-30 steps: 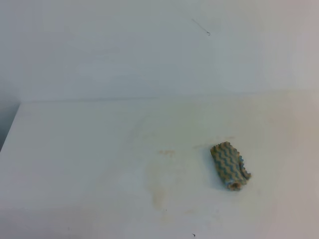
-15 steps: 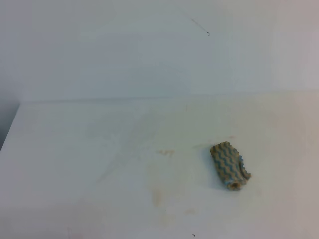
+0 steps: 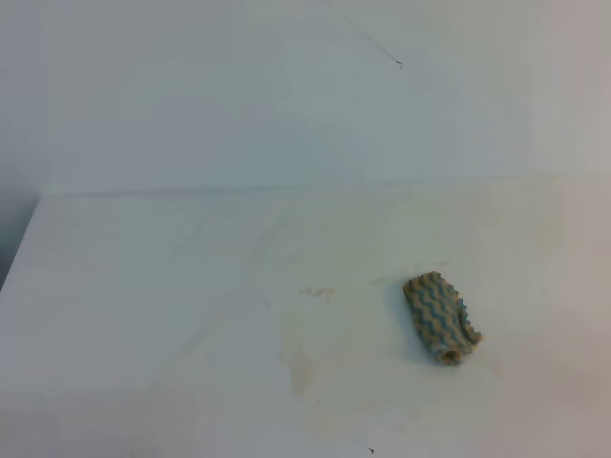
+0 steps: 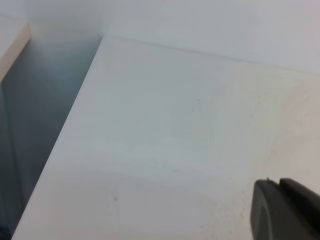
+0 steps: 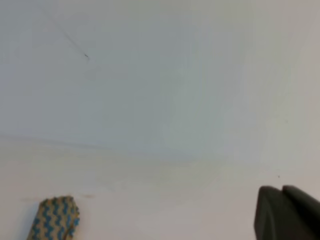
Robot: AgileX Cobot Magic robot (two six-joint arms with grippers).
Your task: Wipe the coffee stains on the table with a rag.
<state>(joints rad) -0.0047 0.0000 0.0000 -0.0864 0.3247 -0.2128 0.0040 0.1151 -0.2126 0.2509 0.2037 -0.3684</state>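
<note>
The rag [image 3: 440,318] lay loose on the table [image 3: 143,286], just right of the faint coffee stains [image 3: 304,358]. To finish well, any remaining pass should press the cloth flat and drag it leftward across those pale-brown smears. The rag was crumpled, its blue-and-tan zigzag showing. The right gripper [image 5: 282,212] was pressed together, holding nothing, well right of the rag; the left gripper [image 4: 280,207] looked closed too, empty
</note>
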